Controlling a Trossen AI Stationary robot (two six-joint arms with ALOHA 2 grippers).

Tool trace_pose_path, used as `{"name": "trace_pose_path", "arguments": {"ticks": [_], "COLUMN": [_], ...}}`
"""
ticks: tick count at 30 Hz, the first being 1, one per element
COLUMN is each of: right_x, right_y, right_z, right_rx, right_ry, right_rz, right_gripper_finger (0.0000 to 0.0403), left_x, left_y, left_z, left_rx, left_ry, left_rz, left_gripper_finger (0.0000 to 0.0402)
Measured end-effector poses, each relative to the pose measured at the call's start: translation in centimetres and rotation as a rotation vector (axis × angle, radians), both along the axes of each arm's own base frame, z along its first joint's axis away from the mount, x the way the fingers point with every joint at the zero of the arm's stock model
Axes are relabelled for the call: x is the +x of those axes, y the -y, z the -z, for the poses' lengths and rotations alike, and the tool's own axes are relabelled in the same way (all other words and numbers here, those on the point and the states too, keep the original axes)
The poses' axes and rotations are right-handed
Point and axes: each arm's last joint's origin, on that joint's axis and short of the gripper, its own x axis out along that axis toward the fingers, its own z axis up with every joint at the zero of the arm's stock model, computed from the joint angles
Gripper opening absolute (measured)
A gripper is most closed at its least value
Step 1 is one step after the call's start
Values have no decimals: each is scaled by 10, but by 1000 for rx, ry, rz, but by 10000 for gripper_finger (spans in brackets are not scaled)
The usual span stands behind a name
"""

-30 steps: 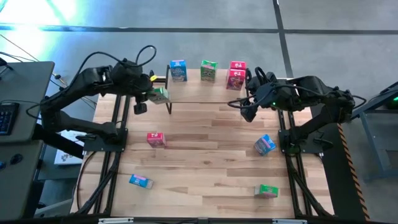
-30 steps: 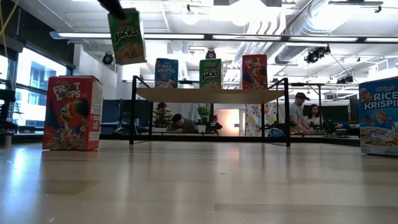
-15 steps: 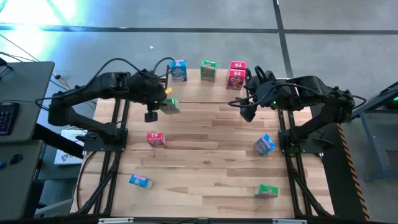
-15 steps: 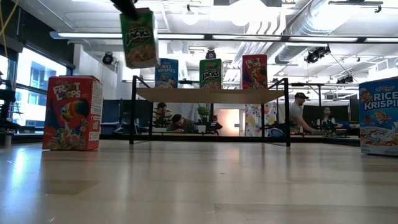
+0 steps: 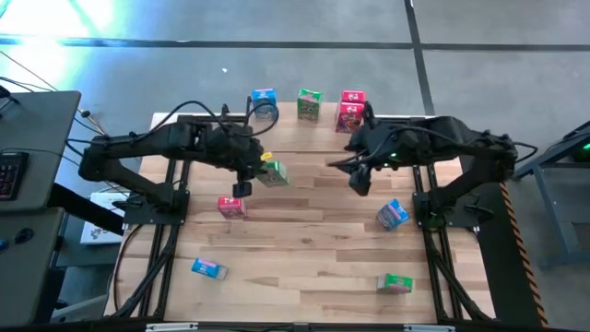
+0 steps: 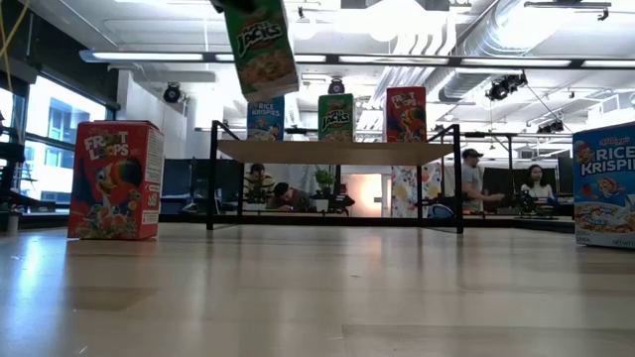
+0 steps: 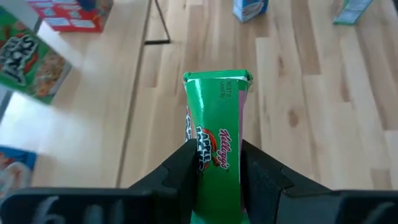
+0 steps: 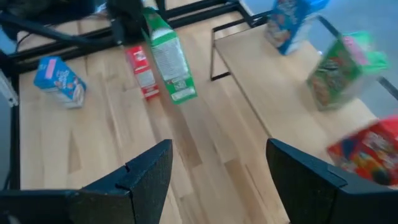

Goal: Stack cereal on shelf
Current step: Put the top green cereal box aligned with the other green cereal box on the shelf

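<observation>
My left gripper (image 5: 251, 175) is shut on a green cereal box (image 5: 273, 172), carried high above the table in front of the shelf (image 5: 309, 134); in the low view the box (image 6: 260, 45) hangs at the picture's top. The shelf carries a blue box (image 5: 265, 103), a green box (image 5: 309, 104) and two red boxes (image 5: 349, 109), standing on their bottom ends. My right gripper (image 5: 358, 177) is open and empty, in the air right of the held box. A red box (image 5: 230, 206), two blue boxes (image 5: 209, 268) (image 5: 392, 214) and a green box (image 5: 396, 282) lie on the table. My left gripper pinches the green box between its two fingers, on the two wide faces near its upper end (image 7: 214, 155). The fingers come slanting down from above. The box hangs below them, lifted clear of table and shelf, a little tilted, with its narrow side toward the wrist camera.
The shelf's black legs (image 6: 211, 178) stand on the far part of the table. In the low view a red box (image 6: 114, 178) stands at the left and a blue box (image 6: 605, 183) at the right. People sit in the room behind.
My left gripper has carried the green box from beside the shelf's left end toward the table's right and near edges, still lifted clear; the box has tipped slightly. My right gripper has shifted a little toward the near edge and the left.
</observation>
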Motion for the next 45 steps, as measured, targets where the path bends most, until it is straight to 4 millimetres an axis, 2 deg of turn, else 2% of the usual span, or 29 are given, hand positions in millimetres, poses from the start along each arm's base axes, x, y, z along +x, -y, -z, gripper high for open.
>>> {"name": "trace_pose_path", "arguments": {"ticks": [14, 21, 31, 45], "right_x": [59, 79, 91, 98], "right_y": [-9, -12, -15, -6], "right_z": [31, 37, 28, 30], "right_rx": [-55, -93, -121, -59], "right_ry": [-61, -19, 111, 138], "right_rz": [-143, -204, -284, -238], "right_gripper_finger": [252, 252, 252, 252], "left_x": [14, 18, 22, 29], "left_y": [18, 24, 25, 31], "left_z": [5, 2, -4, -13], "left_rx": [-28, -17, -17, 43], "left_ry": [25, 73, 146, 259], "left_rz": [40, 74, 78, 146], "left_gripper_finger": [96, 96, 96, 96]}}
